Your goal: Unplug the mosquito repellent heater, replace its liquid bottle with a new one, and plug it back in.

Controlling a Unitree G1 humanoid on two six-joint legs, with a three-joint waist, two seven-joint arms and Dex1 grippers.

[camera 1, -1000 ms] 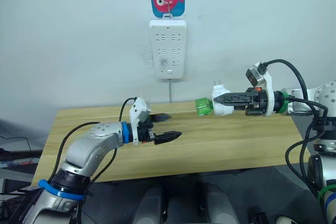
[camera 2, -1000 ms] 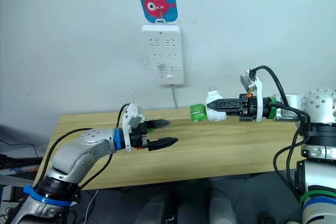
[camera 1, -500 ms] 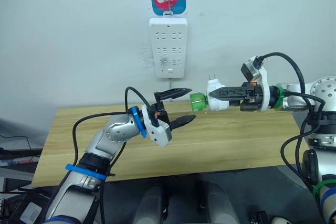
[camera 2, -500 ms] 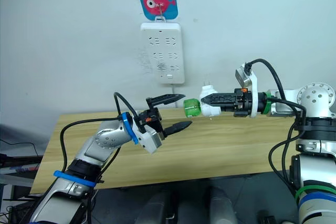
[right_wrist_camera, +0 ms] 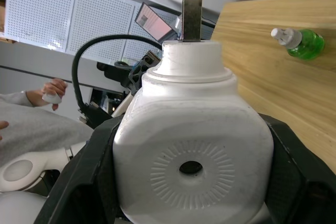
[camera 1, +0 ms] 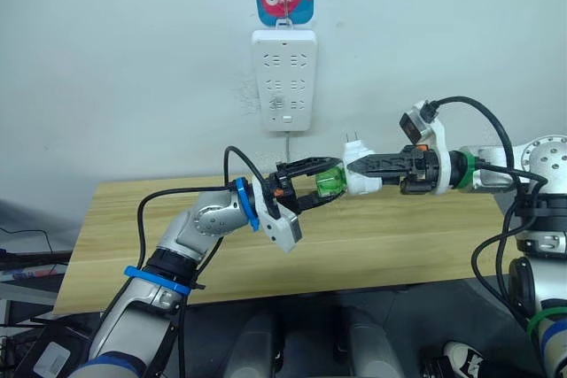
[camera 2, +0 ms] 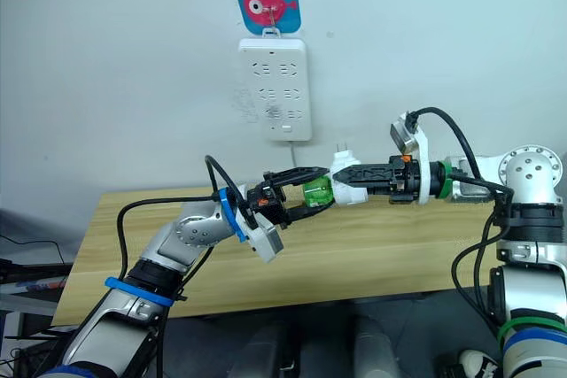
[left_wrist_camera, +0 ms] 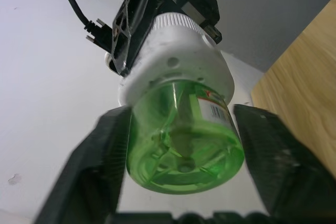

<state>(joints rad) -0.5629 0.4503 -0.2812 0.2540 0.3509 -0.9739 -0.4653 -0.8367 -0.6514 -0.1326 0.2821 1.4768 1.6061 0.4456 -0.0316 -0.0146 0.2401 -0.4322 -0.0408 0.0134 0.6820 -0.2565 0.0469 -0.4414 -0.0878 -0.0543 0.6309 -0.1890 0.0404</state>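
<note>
- Bottle swap under way — right gripper (camera 1: 368,165) clamps the mosquito repellent heater (camera 1: 359,173) above the bench (camera 1: 133,219).
- Left gripper (camera 1: 323,181), fingers apart, brackets the green bottle (camera 1: 330,183).
- Next — probably close and unscrew.

A: Heater position?
B: Right gripper (camera 1: 354,163) clamps the mosquito repellent heater (camera 1: 360,172) above the wooden table (camera 1: 124,236), prongs up.
A: Bottle?
B: Green liquid bottle (camera 1: 330,181) sits between the left gripper's (camera 1: 329,179) spread fingers; contact unclear.
</note>
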